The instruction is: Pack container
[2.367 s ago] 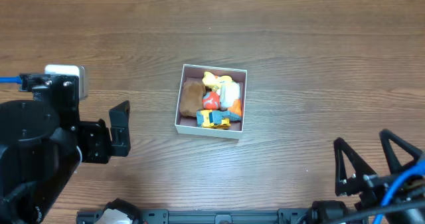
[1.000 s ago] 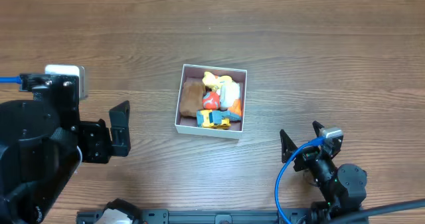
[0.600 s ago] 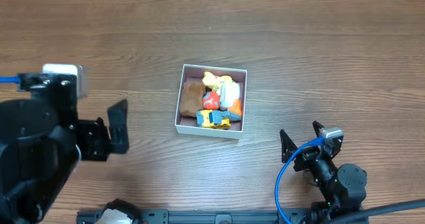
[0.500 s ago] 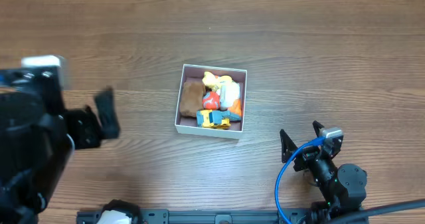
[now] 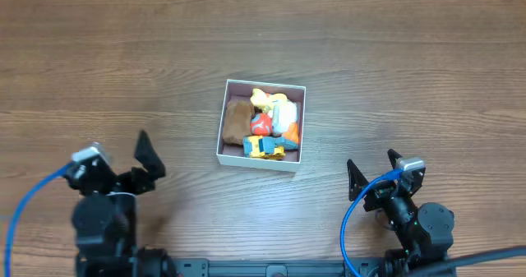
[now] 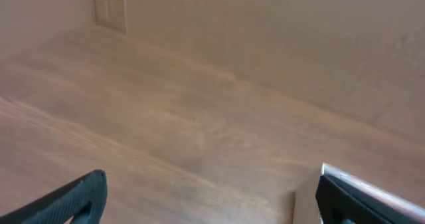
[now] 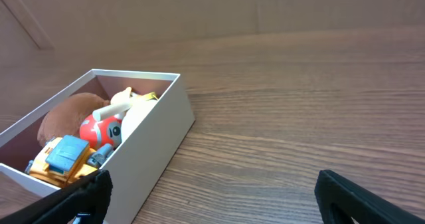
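The container [image 5: 223,145] is a square white box with a pink inside at the middle of the table. It holds several toys: a brown one, a red ball, a yellow and white one, an orange one and a blue and yellow truck [image 5: 264,148]. It also shows in the right wrist view [image 7: 156,147], and its corner shows in the left wrist view [image 6: 332,174]. My left gripper [image 5: 119,158] is open and empty at the front left. My right gripper [image 5: 374,168] is open and empty at the front right. Both are apart from the box.
The wooden table [image 5: 394,71] spreads around the box. Blue cables [image 5: 349,228] run along both arms. A black rail [image 5: 246,267] lies along the front edge.
My left arm has pulled back and down to the front left edge of the table. My right arm folded back earlier and has since stayed still. The box has not moved.
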`<state>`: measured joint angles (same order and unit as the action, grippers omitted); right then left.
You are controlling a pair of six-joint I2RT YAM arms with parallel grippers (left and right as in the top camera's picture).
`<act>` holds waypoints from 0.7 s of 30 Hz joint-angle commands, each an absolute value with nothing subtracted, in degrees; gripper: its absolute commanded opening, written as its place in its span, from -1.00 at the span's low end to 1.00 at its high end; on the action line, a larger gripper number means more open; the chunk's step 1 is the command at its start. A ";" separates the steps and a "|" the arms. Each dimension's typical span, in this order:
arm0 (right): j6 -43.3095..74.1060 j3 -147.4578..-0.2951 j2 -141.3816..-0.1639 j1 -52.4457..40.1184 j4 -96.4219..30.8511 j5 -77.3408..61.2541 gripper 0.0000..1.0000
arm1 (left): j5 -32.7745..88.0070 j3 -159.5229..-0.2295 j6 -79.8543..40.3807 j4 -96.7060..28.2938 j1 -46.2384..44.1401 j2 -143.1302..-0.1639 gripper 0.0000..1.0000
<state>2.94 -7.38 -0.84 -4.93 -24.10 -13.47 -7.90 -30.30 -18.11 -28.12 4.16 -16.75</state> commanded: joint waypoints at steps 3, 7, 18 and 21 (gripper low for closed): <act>2.55 -7.09 -0.16 -5.15 -24.10 -13.32 1.00 | -6.96 -13.17 -24.25 -18.24 4.51 -5.54 1.00; 2.55 -7.09 -0.16 -5.15 -24.10 -13.32 1.00 | -6.96 -7.62 -24.95 -17.08 4.51 -2.26 1.00; 2.55 -7.09 -0.16 -5.15 -24.10 -13.32 1.00 | -6.98 -4.34 -24.86 -13.93 4.49 -0.47 1.00; 2.55 -7.09 -0.16 -5.15 -24.10 -13.32 1.00 | -6.98 -4.34 -24.88 -13.93 4.49 -0.47 1.00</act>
